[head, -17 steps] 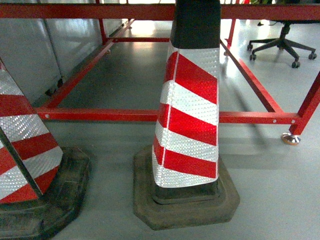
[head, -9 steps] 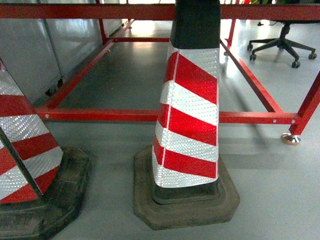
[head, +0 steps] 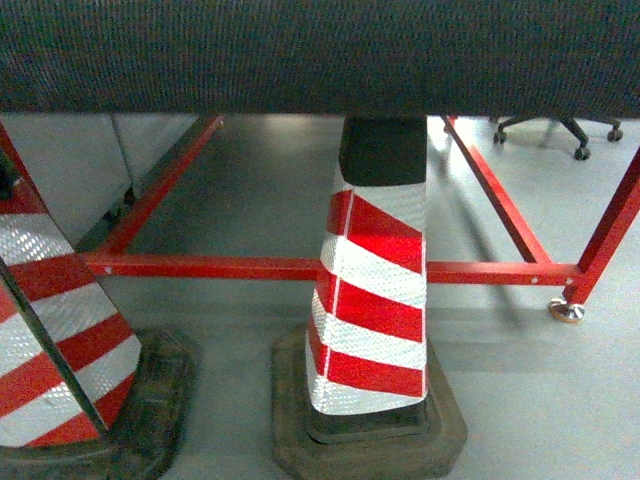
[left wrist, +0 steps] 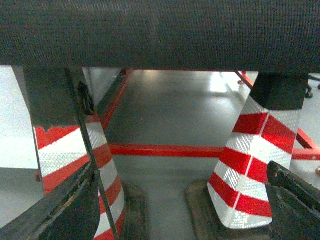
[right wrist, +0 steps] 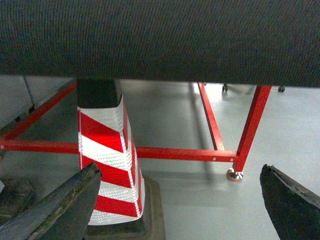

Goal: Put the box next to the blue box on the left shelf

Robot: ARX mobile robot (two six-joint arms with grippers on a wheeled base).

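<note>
A dark band [head: 320,55] with a fine woven-looking grain spans the top of all three views; whether it belongs to the blue box cannot be told, so the box's place relative to either claw cannot be told either. Below it runs one red frame [head: 200,267] of square painted metal tubing on a smooth, glossy grey floor [head: 530,400], with one round metal foot [head: 567,312] under its right leg. Two traffic cones stand before the frame: the middle cone [head: 370,300] and the left cone [head: 50,340], each tapered, with slanting red and white reflective stripes and a worn black rubber base. One office chair base [head: 560,130] on castors stands well beyond. The left gripper [left wrist: 181,170] and the right gripper [right wrist: 181,169] each show two scuffed black fingers spread wide apart, clasping nothing.
</note>
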